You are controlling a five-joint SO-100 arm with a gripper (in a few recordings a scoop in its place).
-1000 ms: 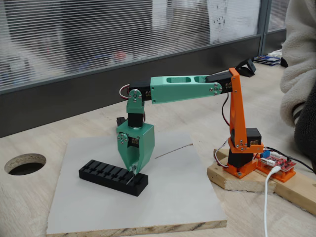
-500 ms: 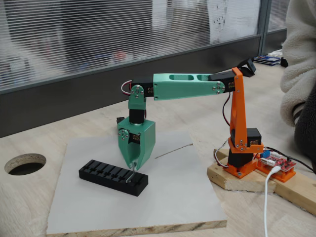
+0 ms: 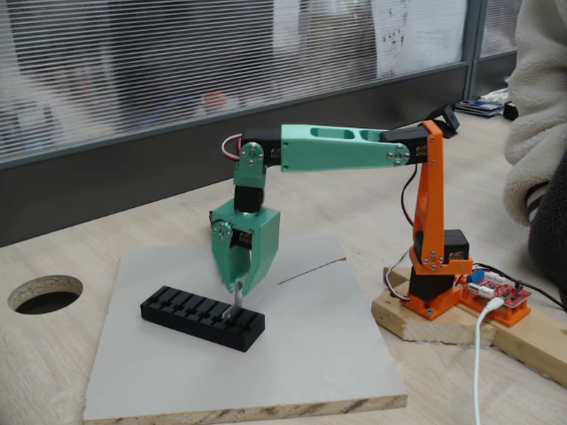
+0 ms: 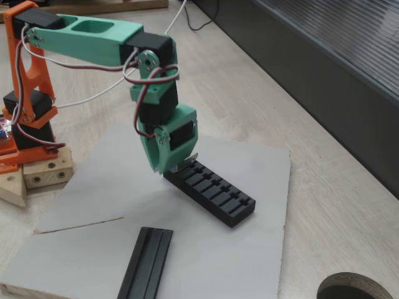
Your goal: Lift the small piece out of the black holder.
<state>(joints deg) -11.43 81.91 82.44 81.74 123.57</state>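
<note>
The green gripper (image 3: pixel 236 288) points straight down over the right-hand end of the holder (image 3: pixel 202 318) in a fixed view, its 2 fingers pinched together on the piece (image 3: pixel 232 305) — a thin silver strip that hangs from the tips with its lower end at the holder's top, about at the second slot from that end. Whether the strip's end is free of the slot or in it, I cannot tell.

The holder lies slantwise on a pale grey board (image 3: pixel 292 354), which rests on a wooden table (image 3: pixel 53 372). A thin brown line runs in from the board's edge to the right of the gripper, well apart from the holder.

In the other fixed view the gripper (image 4: pixel 177 167) stands over the holder's (image 4: pixel 215 194) far end, and the piece is only a small pale glint by the fingertips. A black rail (image 4: pixel 146 263) lies on the board's (image 4: pixel 262 187) near part — apart from the holder.
</note>
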